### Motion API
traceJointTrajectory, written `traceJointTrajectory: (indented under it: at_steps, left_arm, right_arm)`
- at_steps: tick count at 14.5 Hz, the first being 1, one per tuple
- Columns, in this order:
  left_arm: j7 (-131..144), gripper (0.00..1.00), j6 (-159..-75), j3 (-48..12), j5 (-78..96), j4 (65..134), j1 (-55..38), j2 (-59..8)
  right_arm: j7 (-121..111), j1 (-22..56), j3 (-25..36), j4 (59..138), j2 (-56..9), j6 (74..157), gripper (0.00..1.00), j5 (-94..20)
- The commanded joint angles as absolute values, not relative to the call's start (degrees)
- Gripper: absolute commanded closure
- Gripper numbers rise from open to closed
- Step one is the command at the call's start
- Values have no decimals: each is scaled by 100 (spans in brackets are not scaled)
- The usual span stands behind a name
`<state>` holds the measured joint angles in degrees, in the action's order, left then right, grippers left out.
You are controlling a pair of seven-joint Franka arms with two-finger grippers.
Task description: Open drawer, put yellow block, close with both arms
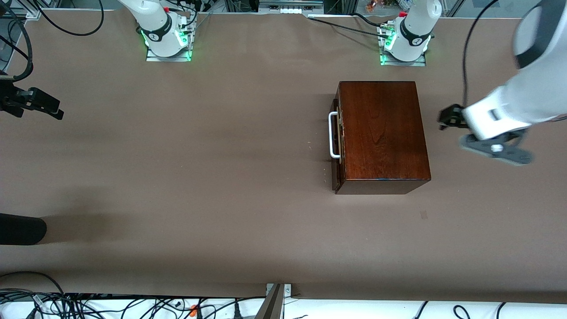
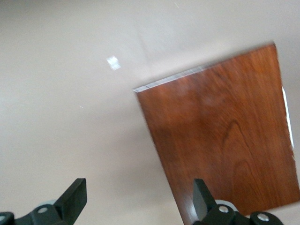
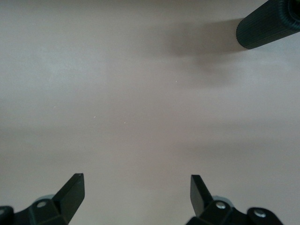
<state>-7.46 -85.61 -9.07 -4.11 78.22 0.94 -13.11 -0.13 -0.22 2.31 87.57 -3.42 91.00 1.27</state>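
Note:
The dark reddish-brown wooden box [image 1: 381, 133] stands on the table in front of the left arm's base. Its drawer [image 1: 335, 170] is pushed in, and the white U-shaped handle [image 1: 332, 135] faces the right arm's end of the table. The yellow block is not in view. My left gripper [image 1: 444, 118] is open and empty, in the air beside the box at the left arm's end. In the left wrist view [image 2: 138, 197] the box top [image 2: 225, 136] lies under one finger. My right gripper [image 1: 42, 105] is open and empty over bare table at the right arm's end; it also shows in the right wrist view [image 3: 136, 192].
A black cylinder [image 1: 22, 229] juts in over the table edge at the right arm's end, nearer the front camera; it also shows in the right wrist view [image 3: 269, 23]. A small mark [image 1: 424, 215] lies on the brown table [image 1: 199, 155] near the box. Cables run along the table's edges.

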Motion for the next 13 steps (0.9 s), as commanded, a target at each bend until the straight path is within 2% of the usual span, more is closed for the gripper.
traceJointTrajectory:
  at_steps: [1,4,13]
  left_arm:
    - [-546,0,-9255,-177,-246,8998,-255,-388]
    - [330,0,-9281,-158,-307,9596,-229,140]
    - [897,0,-9307,-281,-237,9510,-176,70]
  right_arm:
    - [-9,-105,167,8728,-281,9035,0,88]
    - [-9,-105,167,8728,-281,9035,0,88]
    - [-18,-105,167,8728,-237,9035,0,88]
